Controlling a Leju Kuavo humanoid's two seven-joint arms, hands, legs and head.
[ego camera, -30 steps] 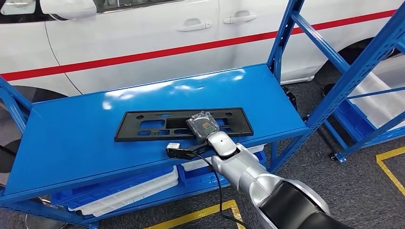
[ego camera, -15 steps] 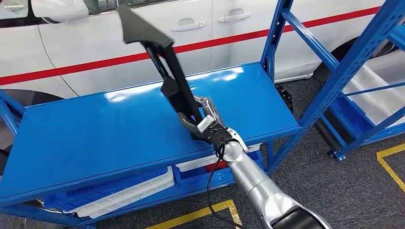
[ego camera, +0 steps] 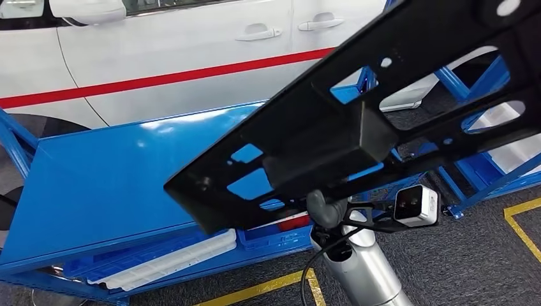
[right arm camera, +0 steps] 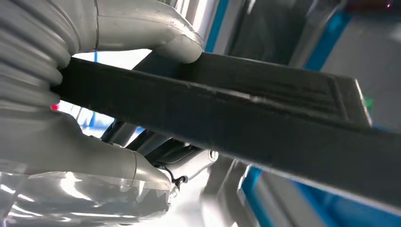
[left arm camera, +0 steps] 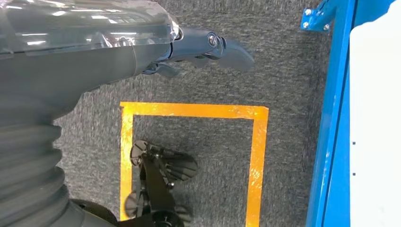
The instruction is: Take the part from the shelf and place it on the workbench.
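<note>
no readable text, labels, brands, numbers or signs anywhere

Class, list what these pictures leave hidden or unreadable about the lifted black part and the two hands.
- Black part, head view: its far end is cut off by the picture edge.
- Right hand, right wrist view: the part hides some of the hand behind it.
- Left hand, left wrist view: dark fingers mostly behind its cover, so their state is unclear.

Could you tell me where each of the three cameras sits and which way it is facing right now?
Head view: high on the body, looking forward and down at the shelf and the lifted part; the right arm rises from below.
Left wrist view: behind the left hand, facing the floor.
Right wrist view: behind the right hand, close on the part it grips.
Shared: head and right wrist views both show the part.
</note>
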